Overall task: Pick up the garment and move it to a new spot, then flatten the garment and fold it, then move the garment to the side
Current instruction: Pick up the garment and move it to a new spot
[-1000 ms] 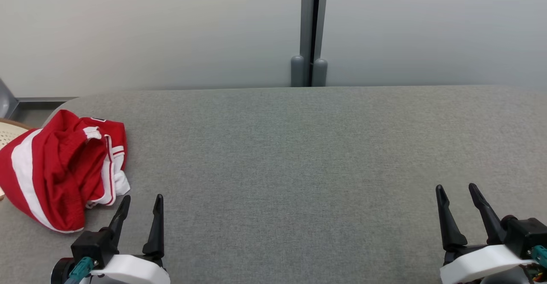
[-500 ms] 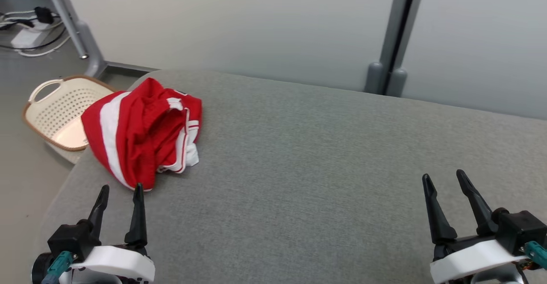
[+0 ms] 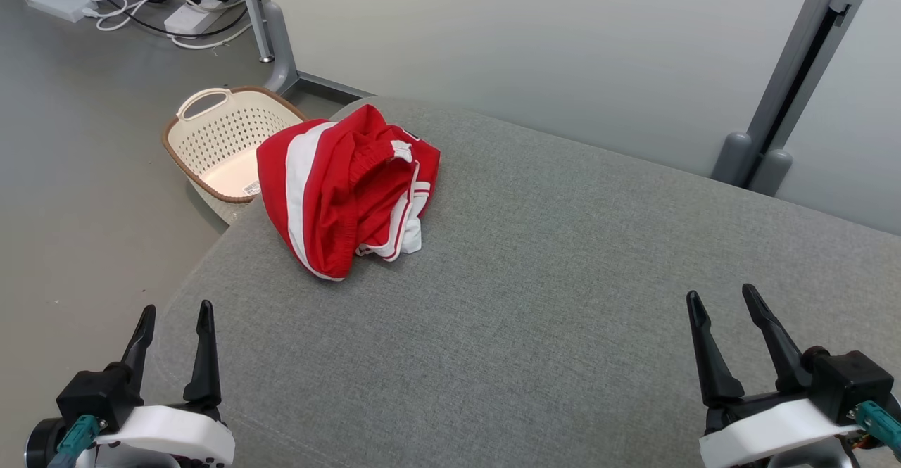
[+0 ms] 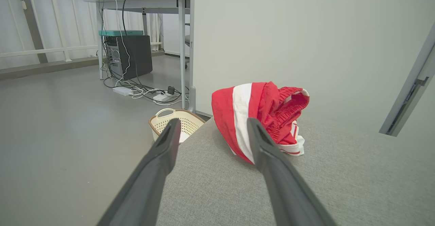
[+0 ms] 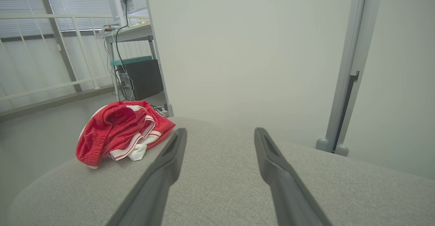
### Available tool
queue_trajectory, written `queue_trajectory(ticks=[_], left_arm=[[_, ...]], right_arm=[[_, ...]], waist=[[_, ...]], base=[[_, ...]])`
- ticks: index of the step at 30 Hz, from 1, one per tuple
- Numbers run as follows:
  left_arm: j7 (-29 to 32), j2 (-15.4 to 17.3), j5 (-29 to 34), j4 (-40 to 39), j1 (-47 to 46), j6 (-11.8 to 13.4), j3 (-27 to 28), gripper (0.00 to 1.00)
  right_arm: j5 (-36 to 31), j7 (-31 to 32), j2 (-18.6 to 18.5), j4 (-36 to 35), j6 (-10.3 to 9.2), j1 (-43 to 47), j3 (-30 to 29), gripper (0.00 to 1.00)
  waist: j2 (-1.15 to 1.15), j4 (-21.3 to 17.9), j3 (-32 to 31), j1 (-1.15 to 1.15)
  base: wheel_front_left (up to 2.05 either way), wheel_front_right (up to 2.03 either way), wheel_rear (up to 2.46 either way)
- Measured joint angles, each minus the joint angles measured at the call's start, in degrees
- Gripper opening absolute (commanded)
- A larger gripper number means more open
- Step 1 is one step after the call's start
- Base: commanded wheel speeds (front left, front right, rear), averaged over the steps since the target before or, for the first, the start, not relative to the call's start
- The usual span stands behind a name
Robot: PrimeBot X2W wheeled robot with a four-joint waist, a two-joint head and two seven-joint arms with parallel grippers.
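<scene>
The garment (image 3: 345, 197) is a crumpled heap of red cloth with white stripes, lying near the far left corner of the grey padded table (image 3: 563, 278). It also appears ahead in the left wrist view as the garment (image 4: 261, 115) and to the left in the right wrist view as the garment (image 5: 119, 131). My left gripper (image 3: 176, 317) hangs open over the table's near left edge, well short of the cloth. My right gripper (image 3: 721, 302) stands open at the near right, far from it. Neither holds anything.
A cream perforated laundry basket (image 3: 218, 141) with a brown rim sits on the floor just past the table's left corner. Cables and power strips (image 3: 141, 3) lie on the floor behind it. A grey partition wall and post (image 3: 788, 95) close off the back.
The head camera has turned left, so the garment, basket and floor have slid toward the middle of the picture. Both grippers stay open and the garment lies unchanged.
</scene>
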Motion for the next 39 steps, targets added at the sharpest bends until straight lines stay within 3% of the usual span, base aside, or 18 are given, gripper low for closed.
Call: queue_trajectory(ticks=[11,19,26,39], left_arm=[[0.0,-0.3,0.2,0.2,-0.7,0.0,0.1,1.0],[0.0,-1.4,-0.1,2.4,-7.6,0.0,-1.9,1.0],[0.0,-1.7,-1.1,10.6,-17.5,0.2,-1.1,1.0],[0.0,4.4,-4.6,31.7,-30.6,0.4,4.9,1.0]], right_arm=[[0.1,0.0,-0.1,0.1,0.0,-0.1,0.3,1.0],[-0.1,1.6,-1.6,-2.0,0.0,-3.8,1.2,1.0],[-0.5,2.8,-3.7,-4.2,0.0,-7.4,1.6,1.0],[-0.6,1.9,-4.0,-4.1,0.0,-10.9,0.4,1.0]], waist=[[0.0,0.0,1.1,0.0],[0.0,-3.0,6.1,0.0],[0.0,-8.0,13.4,0.0],[0.0,-15.4,25.8,0.0]], base=[[0.0,0.0,0.0],[0.0,0.0,0.0],[0.0,0.0,0.0],[0.0,0.0,0.0]])
